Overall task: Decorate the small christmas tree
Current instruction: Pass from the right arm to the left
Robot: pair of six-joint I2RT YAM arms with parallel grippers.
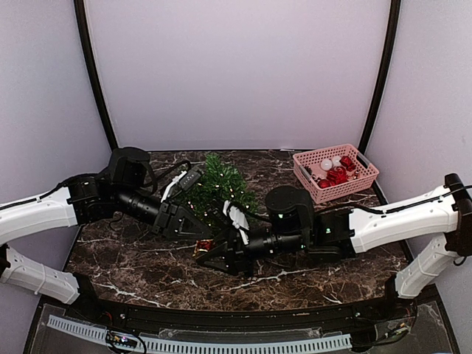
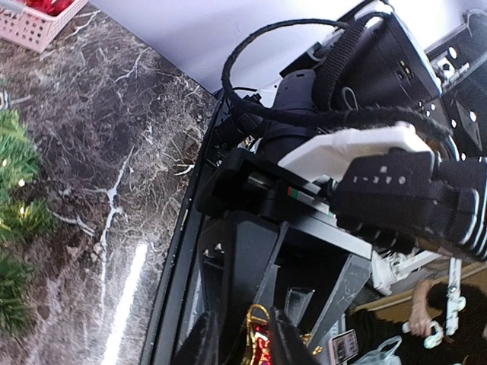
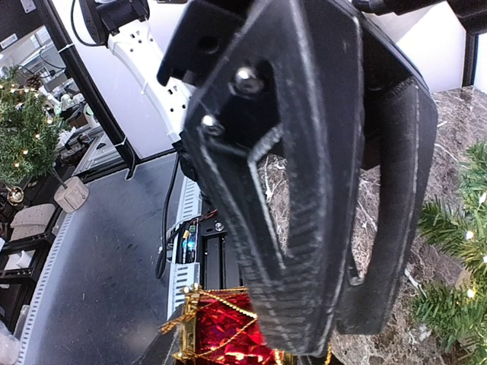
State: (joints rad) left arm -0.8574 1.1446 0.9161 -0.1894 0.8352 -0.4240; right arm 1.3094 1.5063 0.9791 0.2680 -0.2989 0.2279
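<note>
The small christmas tree [image 1: 221,184] stands at the back middle of the marble table, with tiny white lights on its green branches. Just in front of it, both grippers meet over a red ornament [image 1: 204,245] wrapped in gold cord. My right gripper [image 1: 212,252] is shut on the ornament [image 3: 221,334] from the right. My left gripper [image 2: 247,346] comes from the left, its fingers [image 2: 293,342] close on either side of the ornament's gold loop [image 2: 262,319]. Whether they press on it does not show. The left gripper's fingers [image 3: 304,228] fill the right wrist view.
A pink basket [image 1: 335,172] of red and white ornaments sits at the back right. Both arms are held well above the table's middle. The table's front rail [image 1: 221,343] runs along the near edge. Curved black poles and white walls close in the back.
</note>
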